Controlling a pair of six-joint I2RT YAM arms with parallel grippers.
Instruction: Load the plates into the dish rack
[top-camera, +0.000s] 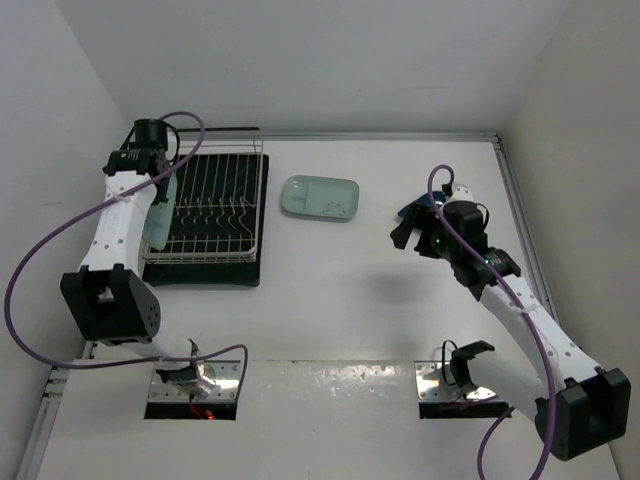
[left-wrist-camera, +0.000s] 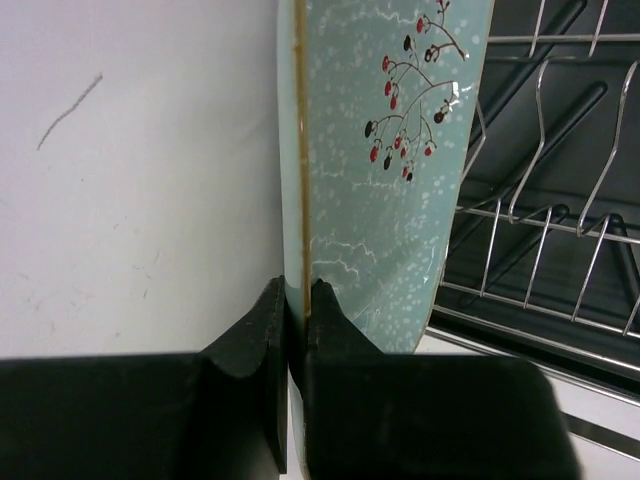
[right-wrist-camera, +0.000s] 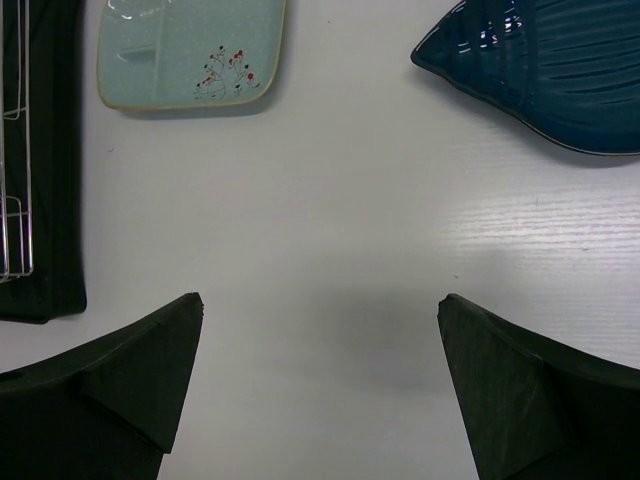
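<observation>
Three plates are showing, two pale mint and one dark blue. One mint plate (left-wrist-camera: 390, 180) is being pinched by its rim in the left pincer (left-wrist-camera: 297, 300), whose fingers are pressing almost together with only the plate's gold-lined edge between them. This plate is standing on edge, reaching straight out from the fingertips. It is carrying a painted sprig of red and dark berries on a white-speckled glaze, with no lettering. The dish rack (left-wrist-camera: 540, 230), a single white wire one, is sitting just to the right of this pincer's view on its black drip tray (top-camera: 205, 272). Whether the held plate is touching the wires I cannot tell.

The right pincer (right-wrist-camera: 320, 310) is hanging wide open over the white table (top-camera: 350, 300), gripping nothing. Ahead of it and to its left, the second mint plate (right-wrist-camera: 190, 50) is lying flat, showing the same berry sprig. Ahead and to its right, the blue leaf-shaped dish (right-wrist-camera: 550, 70) is lying flat too, its ribbed glaze catching the light. Both are lying apart from the fingers, and the rack's edge is showing at the far left of this pincer's view.
</observation>
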